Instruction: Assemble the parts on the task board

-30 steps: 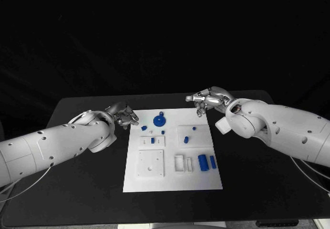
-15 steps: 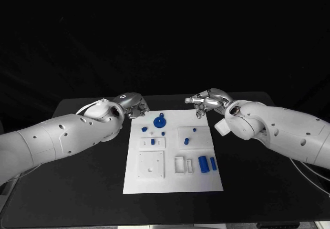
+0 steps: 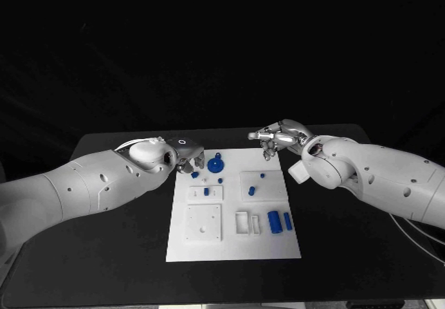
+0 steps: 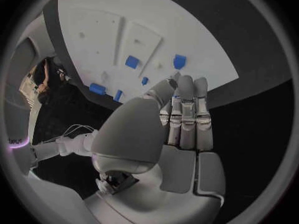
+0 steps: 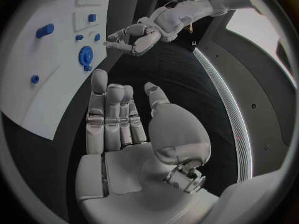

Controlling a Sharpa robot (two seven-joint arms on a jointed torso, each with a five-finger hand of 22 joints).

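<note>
head view: my left hand (image 3: 190,158) empty, fingers extended, at the task board's (image 3: 232,241) far-left corner; right hand (image 3: 275,137) empty, fingers apart, at far-right corner. blue parts (image 3: 274,219) lie on the board.

The white board (image 3: 232,241) lies flat mid-table, long side running away from the robot. Small blue parts (image 3: 274,220) sit scattered over it, a round one (image 3: 215,165) near the far edge.

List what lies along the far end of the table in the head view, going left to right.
Left hand → small blue part → round blue part → right hand. Both hands hold nothing, and all of this sits at the far end of the task board.
</note>
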